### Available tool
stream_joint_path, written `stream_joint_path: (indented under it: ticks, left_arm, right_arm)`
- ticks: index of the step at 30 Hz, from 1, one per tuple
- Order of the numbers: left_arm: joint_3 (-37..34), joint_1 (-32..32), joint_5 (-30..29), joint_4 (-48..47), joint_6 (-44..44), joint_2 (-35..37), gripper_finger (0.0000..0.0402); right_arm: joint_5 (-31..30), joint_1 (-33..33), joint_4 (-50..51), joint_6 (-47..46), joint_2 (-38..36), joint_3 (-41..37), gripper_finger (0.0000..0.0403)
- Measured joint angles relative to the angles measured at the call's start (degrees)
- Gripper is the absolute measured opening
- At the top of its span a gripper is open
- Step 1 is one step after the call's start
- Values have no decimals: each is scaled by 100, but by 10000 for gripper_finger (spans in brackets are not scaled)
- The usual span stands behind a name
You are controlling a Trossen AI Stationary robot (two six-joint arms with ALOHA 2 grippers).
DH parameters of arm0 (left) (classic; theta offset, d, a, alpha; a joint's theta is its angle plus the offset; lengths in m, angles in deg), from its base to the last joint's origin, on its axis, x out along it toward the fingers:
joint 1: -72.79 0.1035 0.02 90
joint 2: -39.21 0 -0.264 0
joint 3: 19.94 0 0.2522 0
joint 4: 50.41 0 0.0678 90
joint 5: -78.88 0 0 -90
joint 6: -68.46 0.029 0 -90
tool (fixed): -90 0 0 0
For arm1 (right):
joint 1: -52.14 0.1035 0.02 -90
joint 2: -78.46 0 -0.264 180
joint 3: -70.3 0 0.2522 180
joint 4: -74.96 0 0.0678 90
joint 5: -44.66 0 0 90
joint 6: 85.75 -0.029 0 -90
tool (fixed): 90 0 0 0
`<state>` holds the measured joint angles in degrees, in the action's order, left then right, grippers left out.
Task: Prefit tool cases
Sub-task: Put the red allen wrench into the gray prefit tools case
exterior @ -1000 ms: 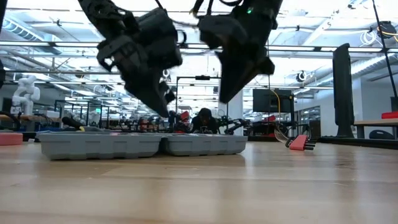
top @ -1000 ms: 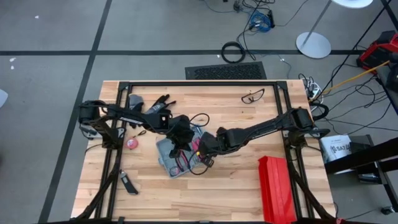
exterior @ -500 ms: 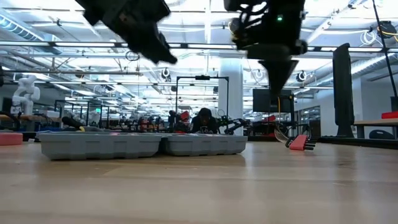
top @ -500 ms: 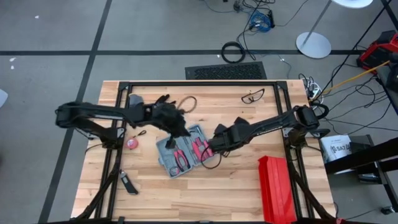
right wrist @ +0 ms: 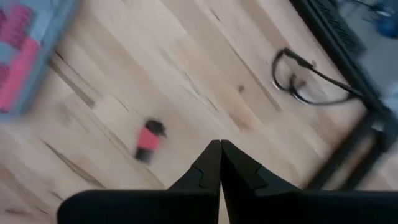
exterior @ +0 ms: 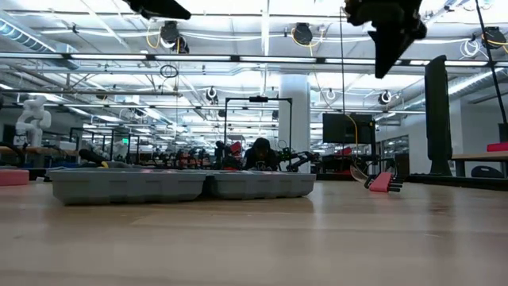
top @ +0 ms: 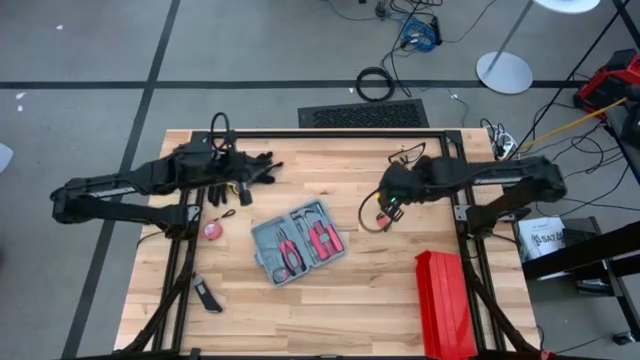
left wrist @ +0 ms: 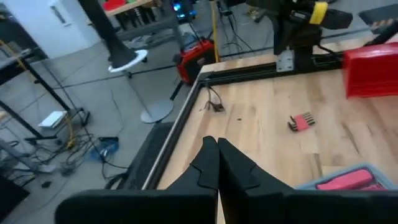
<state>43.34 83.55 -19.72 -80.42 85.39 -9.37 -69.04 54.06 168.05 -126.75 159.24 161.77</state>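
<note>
High view: open tool case [top: 297, 243] (red-handled tools inside) mid-table.

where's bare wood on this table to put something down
Free: the near strip between the open blue-grey plastic tool case and the long red ribbed box, and the far middle edge. Crowded: the far-left corner, with the left gripper and a small round red-pink object.

A grey floor [top: 90, 60] crossed by dark lines surrounds the wooden table [top: 380, 300], with loose cables [top: 415, 30] and a white round stand base [top: 503, 71] beyond, under bright ceiling lights [exterior: 262, 36].
</note>
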Motion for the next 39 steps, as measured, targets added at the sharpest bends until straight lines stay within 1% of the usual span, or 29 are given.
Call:
stream_joint_path:
  ticks: [2, 5, 8, 10, 15, 17, 20, 25, 27, 33, 39]
  left_arm:
    - [-17, 45, -84, -1, -11, 17, 0]
    - [-90, 97, -325, -42, -119, -90, 0]
    - [-168, 97, -602, -105, -160, -215, 0]
    - [-202, 100, -709, -52, -161, -257, 0]
    - [-334, 101, -796, -18, -410, -318, 0]
    - [-411, 101, -797, -16, -516, -318, 0]
    - [-498, 101, -796, -47, -664, -320, 0]
    - [-498, 101, -675, -47, -917, -317, 0]
    - [-498, 73, -618, -55, -953, -319, 0]
    - [-496, -43, -492, -61, -1065, -421, 0]
    - [-496, -207, -457, -68, -1075, -622, 0]
  right_arm:
    - [115, -173, -529, 247, -413, -423, 0]
    - [137, -311, -1192, 590, -831, -1126, 0]
    - [163, -376, -1799, 696, -1037, -1809, 2]
    - [216, -407, -1954, 704, -1082, -2163, 8]
    - [1076, -557, -2117, 399, -1089, -2716, 44]
    - [1324, -587, -2185, 376, -1089, -2831, 61]
    - [1442, -600, -2273, 376, -1089, -2892, 87]
    - [1883, -747, -2932, 576, -1034, -2935, 128]
    - [1959, -825, -3105, 621, -931, -2935, 142]
    - [2185, -1108, -3235, 925, -407, -2935, 175]
    - [2540, -1172, -3378, 1263, 272, -2935, 188]
